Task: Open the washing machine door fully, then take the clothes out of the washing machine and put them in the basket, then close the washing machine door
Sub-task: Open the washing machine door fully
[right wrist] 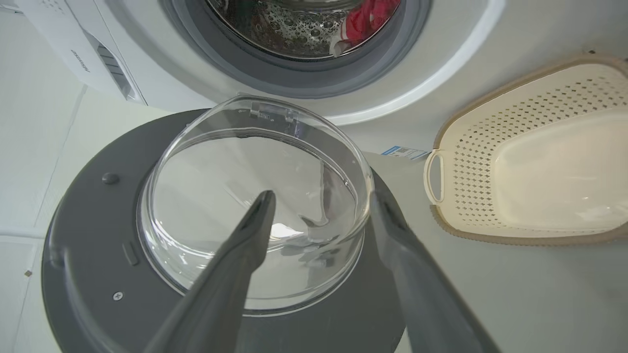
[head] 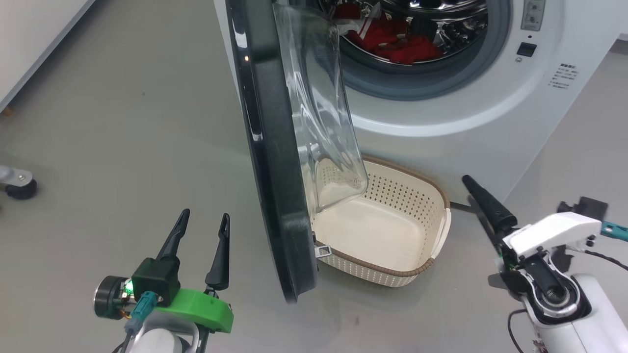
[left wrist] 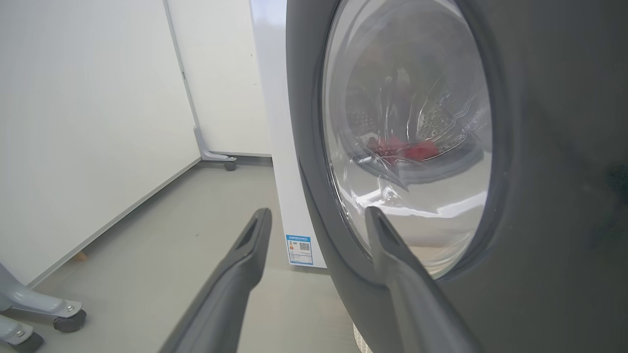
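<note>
Washing machine [head: 441,113]: port exposed.
Door [head: 274,171]: partly open, just beside basket [head: 382,230]; rigid, likely heavy, glossy. Push at rim.
Clothes [head: 402,49]: in drum; soft, light. Pinch a bunched fold.
Left jaws, right jaws: spread wide, empty.

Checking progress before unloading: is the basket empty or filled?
Empty: the basket shows its bare cream floor; the clothes lie in the drum.

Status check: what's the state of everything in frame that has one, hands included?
washing machine door: open, swung well out from the port
washing machine: port uncovered
clothes: inside the drum
basket: upright on the floor, empty
left hand: open, empty, beside the door's outer face
right hand: open, empty
</note>
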Motion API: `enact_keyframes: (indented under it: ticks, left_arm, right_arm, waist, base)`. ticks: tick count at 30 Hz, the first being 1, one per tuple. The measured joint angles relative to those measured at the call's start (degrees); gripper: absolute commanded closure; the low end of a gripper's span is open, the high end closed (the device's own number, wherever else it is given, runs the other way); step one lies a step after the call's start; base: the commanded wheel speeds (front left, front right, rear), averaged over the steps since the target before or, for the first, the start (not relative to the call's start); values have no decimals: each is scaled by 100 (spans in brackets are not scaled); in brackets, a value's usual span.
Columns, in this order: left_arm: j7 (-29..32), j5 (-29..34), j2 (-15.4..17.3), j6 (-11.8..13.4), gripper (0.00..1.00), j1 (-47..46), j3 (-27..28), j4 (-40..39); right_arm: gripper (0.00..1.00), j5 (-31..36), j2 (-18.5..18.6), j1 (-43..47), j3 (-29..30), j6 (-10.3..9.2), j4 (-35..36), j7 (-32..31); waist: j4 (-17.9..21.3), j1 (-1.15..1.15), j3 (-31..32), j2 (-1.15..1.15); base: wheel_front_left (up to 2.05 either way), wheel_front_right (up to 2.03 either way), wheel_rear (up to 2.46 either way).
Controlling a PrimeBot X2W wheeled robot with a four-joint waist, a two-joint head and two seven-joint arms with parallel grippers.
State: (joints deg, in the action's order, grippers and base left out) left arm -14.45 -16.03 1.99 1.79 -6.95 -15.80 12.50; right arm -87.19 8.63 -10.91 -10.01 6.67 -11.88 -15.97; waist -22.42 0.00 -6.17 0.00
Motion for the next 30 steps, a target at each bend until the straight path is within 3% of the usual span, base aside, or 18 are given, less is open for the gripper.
enact_keyframes:
  ticks: [12,15,23,30]
  left_arm:
    - [1,63,1,-1,0,100,65,83]
    - [1,63,1,-2,0,106,99,107]
    - [1,64,3,-14,0,111,124,156]
    - [1,102,5,-34,0,112,138,190]
  right_arm:
    - [0,1613,299,611,268,26,102,1669]
    - [0,2243,520,761,271,12,96,2070]
    - [0,3938,1068,960,269,-500,98,3156]
    - [0,5164,1402,988,200,-917,358,3116]
  waist:
    - [244,0,45,0]
    - [294,0,67,0]
    - [381,0,92,0]
    - [424,0,108,0]
  base:
    - [0,0,0]
    - [0,0,0]
    - [0,0,0]
    - [0,0,0]
